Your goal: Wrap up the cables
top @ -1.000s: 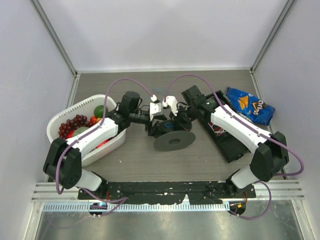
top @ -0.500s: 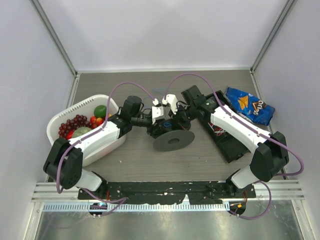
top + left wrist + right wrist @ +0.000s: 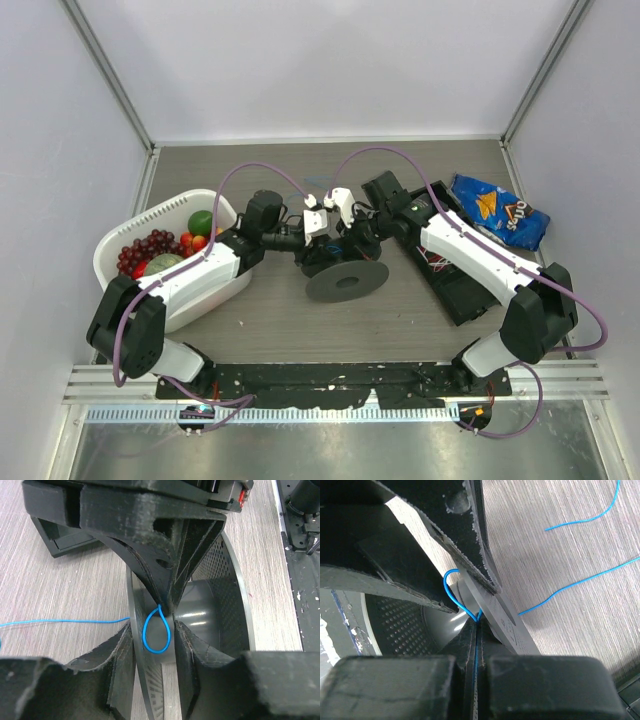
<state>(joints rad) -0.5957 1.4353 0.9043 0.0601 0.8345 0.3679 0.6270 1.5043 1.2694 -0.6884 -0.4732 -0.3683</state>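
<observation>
Blue cable looped at the spool, pinched by one gripper

The cable forms a small loop at the rim of the spool's flange. Its neck is clamped in the closed tips of the right gripper. The left gripper is parted, straddling the loop and the spool's flange. A loose strand trails away from the spool.
</observation>
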